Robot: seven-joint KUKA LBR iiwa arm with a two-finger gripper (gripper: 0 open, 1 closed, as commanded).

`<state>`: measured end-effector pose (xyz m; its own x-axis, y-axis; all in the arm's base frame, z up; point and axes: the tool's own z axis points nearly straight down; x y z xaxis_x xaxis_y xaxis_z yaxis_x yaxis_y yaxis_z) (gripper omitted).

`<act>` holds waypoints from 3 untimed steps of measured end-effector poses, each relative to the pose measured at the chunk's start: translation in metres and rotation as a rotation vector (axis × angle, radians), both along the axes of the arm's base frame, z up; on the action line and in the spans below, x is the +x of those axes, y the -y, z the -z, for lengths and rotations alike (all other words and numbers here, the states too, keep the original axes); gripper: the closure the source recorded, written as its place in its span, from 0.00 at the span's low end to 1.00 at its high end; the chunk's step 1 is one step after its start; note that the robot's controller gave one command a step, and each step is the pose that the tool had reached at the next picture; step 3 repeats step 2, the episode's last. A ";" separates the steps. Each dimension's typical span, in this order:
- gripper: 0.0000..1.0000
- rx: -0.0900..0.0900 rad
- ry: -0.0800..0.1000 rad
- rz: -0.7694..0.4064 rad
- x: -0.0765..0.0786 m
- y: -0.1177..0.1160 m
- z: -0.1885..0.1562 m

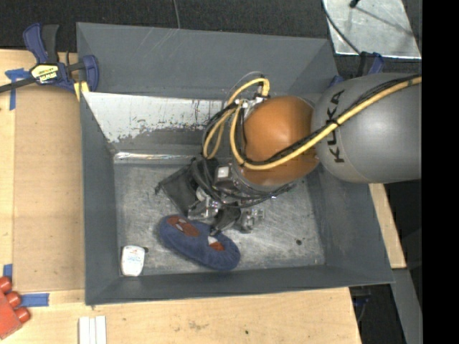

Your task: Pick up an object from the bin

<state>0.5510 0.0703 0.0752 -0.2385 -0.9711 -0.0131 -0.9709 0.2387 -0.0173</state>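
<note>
From above, the arm [373, 131] reaches into the grey bin [97, 213] from the right, its orange cover [276, 138] looped with yellow cables [221, 122]. The gripper [226, 219] is low over the bin floor, right at the upper edge of a blue slipper [204, 249] lying near the front wall. Whether it is parted or clenched I cannot tell. A dark flat scrap [174, 187] lies just left of the gripper, and a small white tub [133, 260] sits in the front left corner.
</note>
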 end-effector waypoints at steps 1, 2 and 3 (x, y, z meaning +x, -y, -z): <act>1.00 0.004 0.003 0.001 0.002 -0.003 -0.002; 1.00 -0.008 -0.018 0.003 0.002 -0.002 -0.092; 1.00 -0.008 -0.018 0.003 0.002 -0.002 -0.092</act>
